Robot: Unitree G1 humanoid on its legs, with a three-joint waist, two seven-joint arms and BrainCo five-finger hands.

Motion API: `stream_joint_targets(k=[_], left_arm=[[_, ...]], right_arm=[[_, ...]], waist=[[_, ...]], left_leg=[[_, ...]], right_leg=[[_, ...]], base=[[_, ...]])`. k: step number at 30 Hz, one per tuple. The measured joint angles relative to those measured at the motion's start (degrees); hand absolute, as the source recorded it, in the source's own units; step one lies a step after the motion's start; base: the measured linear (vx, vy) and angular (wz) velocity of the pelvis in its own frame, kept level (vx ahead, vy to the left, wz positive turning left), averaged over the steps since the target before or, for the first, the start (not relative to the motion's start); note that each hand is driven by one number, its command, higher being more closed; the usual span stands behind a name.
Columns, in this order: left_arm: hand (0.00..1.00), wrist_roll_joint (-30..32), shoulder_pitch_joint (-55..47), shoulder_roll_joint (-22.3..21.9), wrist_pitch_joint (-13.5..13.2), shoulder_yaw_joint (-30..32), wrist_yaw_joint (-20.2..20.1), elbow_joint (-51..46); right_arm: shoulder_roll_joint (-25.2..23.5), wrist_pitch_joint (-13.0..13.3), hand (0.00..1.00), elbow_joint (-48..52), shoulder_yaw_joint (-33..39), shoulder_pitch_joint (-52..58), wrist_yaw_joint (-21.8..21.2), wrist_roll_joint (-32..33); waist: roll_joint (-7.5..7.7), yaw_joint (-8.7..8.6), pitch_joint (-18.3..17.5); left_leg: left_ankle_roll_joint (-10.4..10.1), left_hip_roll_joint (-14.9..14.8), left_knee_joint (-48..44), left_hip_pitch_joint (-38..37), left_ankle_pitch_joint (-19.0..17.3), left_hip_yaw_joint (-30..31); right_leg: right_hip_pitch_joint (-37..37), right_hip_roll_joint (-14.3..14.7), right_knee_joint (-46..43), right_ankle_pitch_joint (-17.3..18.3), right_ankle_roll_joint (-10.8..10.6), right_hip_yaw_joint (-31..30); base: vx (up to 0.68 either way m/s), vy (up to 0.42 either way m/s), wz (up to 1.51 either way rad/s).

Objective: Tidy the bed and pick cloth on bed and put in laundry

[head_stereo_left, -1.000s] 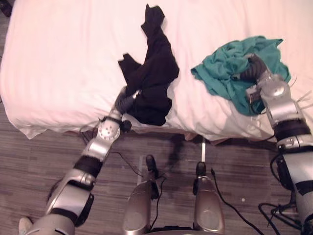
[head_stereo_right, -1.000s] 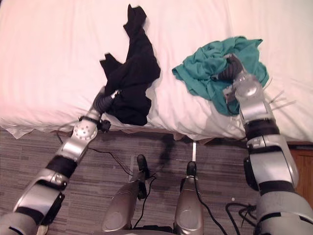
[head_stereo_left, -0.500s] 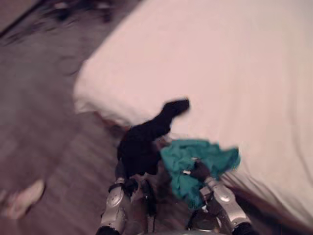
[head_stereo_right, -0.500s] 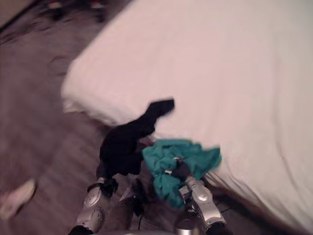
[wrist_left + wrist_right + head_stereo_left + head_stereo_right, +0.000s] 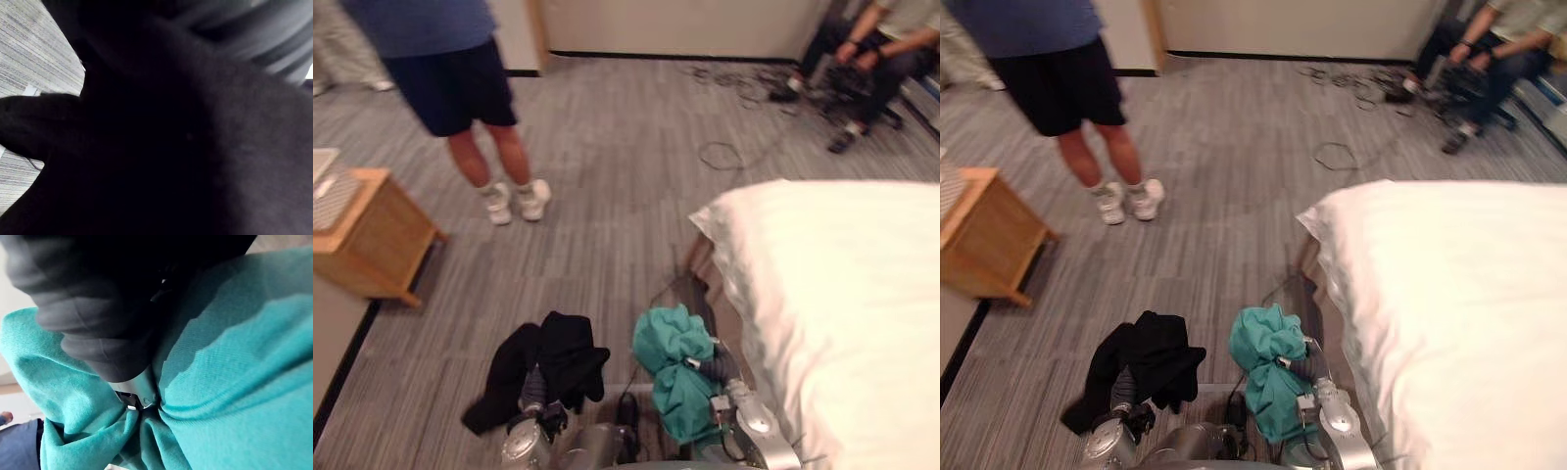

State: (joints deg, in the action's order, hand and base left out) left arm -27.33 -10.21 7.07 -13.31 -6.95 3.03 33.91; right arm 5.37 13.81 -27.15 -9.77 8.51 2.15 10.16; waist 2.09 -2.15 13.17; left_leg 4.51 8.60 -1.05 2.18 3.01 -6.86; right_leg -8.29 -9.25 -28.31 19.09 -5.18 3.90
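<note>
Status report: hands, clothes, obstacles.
Left hand carries black cloth, right hand teal cloth, both off the bed. Person stands ahead on the floor; wooden cabinet to the left.

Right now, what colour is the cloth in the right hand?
Teal green; the cloth shows best in the right wrist view.

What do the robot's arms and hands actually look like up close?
Both arms are silver-grey shells with round, disc-like joints. A dark ribbed cover, rather like a bellows, wraps the wrist and the back of the left hand and of the right hand.
</note>
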Motion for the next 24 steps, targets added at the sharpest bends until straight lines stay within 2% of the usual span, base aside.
stream_joint_targets(k=[1,2,3,4,8,12,14,15,17,18,19,20,21,22,24], left_arm=[[1.0,-0.01,-0.24,0.0,-0.09,-0.34,-0.54,0.09],[1.0,-0.02,-0.9,-0.18,-0.11,-0.46,-1.02,0.28],[1.0,-0.11,-1.33,-0.96,-0.39,-1.61,-1.73,0.42],[1.0,-1.15,0.88,-1.73,-0.36,-2.57,-3.01,3.94],[1.0,-1.15,0.89,-1.74,-0.36,-2.56,-3.01,3.94],[1.0,-0.91,0.89,-1.71,-0.45,-2.25,-3.02,4.14],[1.0,-0.44,1.12,-1.73,-0.83,-2.13,-3.06,4.98],[1.0,0.0,1.47,-1.64,-1.2,-1.91,-3.1,5.12],[1.0,0.71,1.84,-1.21,-2.15,-1.53,-3.2,5.57],[1.0,1.15,1.71,-1.26,-2.72,-0.28,-3.17,6.9],[1.0,1.23,1.7,-1.48,-2.8,0.49,-3.07,7.79],[1.0,1.49,1.69,-1.44,-2.8,0.66,-3.07,8.13],[1.0,2.43,1.77,-1.07,-2.87,0.95,-3.13,8.43],[1.0,3.09,2.06,-1.06,-3.18,0.98,-3.23,8.48],[1.0,3.4,2.98,-1.66,-4.29,0.8,-4.15,8.51]], right_arm=[[-0.49,0.23,1.0,-0.05,0.99,-0.03,0.31,0.33],[-1.23,0.67,1.0,-0.17,2.26,0.33,0.73,0.83],[-1.26,1.44,1.0,-0.9,4.53,-0.31,0.75,2.05],[-2.63,2.76,1.0,-5.77,4.78,-0.14,2.82,6.21],[-2.61,2.76,1.0,-5.77,4.83,-0.11,2.81,6.21],[-2.52,3.41,1.0,-7.8,6.46,0.52,2.09,6.21],[-2.23,3.41,1.0,-9.27,7.67,1.16,1.07,6.2],[-1.35,3.4,1.0,-9.85,7.74,1.34,0.22,6.19],[-0.38,3.34,1.0,-9.88,7.74,1.4,-0.88,6.1],[0.34,3.35,1.0,-9.87,7.94,1.78,-1.6,6.05],[0.95,3.37,1.0,-9.83,8.51,1.95,-2.41,6.02],[1.18,3.37,1.0,-9.77,9.11,2.15,-2.75,5.75],[1.13,3.37,1.0,-9.78,10.07,2.31,-3.63,4.9],[1.3,3.44,1.0,-9.73,11.08,2.2,-3.83,4.76],[2.13,3.35,1.0,-9.69,13.64,2.14,-4.39,2.34]], waist=[[0.24,0.0,-0.16],[1.44,-0.13,-1.19],[-0.38,0.79,-1.68],[-1.31,0.05,-4.15],[-1.43,0.04,-4.2],[-1.47,0.02,-4.23],[-1.65,0.0,-4.72],[-1.95,-0.07,-4.78],[-2.06,0.03,-4.33],[-2.27,0.16,-3.95],[-3.17,0.21,-3.26],[-3.17,0.21,-2.71],[-3.56,0.19,-2.51],[-3.58,-0.08,-2.36],[-4.06,0.14,-1.3]], left_leg=[[-0.41,0.87,0.87,-0.66,0.26,0.94],[-1.84,2.15,1.76,-1.53,-0.21,2.71],[-0.26,1.53,-0.12,-0.91,1.78,3.26],[-1.34,-5.9,3.3,-2.05,2.15,-1.15],[-1.34,-5.9,3.35,-2.04,2.13,-1.15],[-2.67,-5.83,3.13,-1.6,0.7,-1.16],[-3.27,-5.83,1.91,0.03,-0.72,-1.22],[-3.82,-6.28,-1.7,3.13,-2.86,-1.59],[-4.26,-7.79,-9.49,7.17,-6.04,-3.63],[-5.67,-9.76,-17.31,9.23,-10.03,-5.91],[-8.72,-11.7,-22.99,10.38,-13.66,-6.55],[-11.58,-12.82,-25.71,10.72,-15.34,-6.59],[-11.81,-13.94,-31.16,12.48,-15.8,-6.69],[-11.18,-13.83,-31.59,13.94,-15.93,-6.74],[-11.99,-13.85,-25.79,16.25,-14.44,-7.39]], right_leg=[[0.06,0.09,1.66,-3.73,-0.14,-1.13],[0.33,-0.59,3.01,-6.59,1.36,-2.85],[0.9,-0.29,3.13,-6.93,1.54,-2.26],[6.14,7.15,19.01,-15.8,3.03,-3.28],[6.12,7.18,19.04,-15.79,3.04,-3.29],[6.01,7.4,19.66,-15.79,3.06,-3.25],[4.91,7.39,19.63,-15.61,3.41,-3.11],[3.54,7.48,17.76,-15.5,3.59,-2.82],[0.13,7.74,9.4,-11.59,4.52,-0.57],[0.14,8.3,4.98,-7.31,6.24,1.01],[1.07,8.61,4.0,-5.01,7.44,0.57],[2.12,9.34,4.74,-4.5,8.24,-0.04],[3.9,9.49,5.99,-4.35,8.84,-0.33],[4.85,9.06,7.09,-4.35,8.84,-0.35],[7.71,8.17,9.91,-4.36,8.85,-0.15]], base=[[0.1,-0.11,1.26],[0.16,-0.095,0.91],[0.14,-0.079,0.66],[0.09,-0.026,0.27],[0.0,0.0,0.0],[0.01,-0.008,0.0],[0.04,-0.04,0.01],[0.06,-0.061,0.0],[0.05,-0.121,-0.13],[0.03,-0.181,-0.36],[0.02,-0.16,-0.38],[0.04,-0.099,-0.3],[0.07,-0.076,-0.1],[0.12,-0.084,0.04],[0.2,-0.017,0.14]])
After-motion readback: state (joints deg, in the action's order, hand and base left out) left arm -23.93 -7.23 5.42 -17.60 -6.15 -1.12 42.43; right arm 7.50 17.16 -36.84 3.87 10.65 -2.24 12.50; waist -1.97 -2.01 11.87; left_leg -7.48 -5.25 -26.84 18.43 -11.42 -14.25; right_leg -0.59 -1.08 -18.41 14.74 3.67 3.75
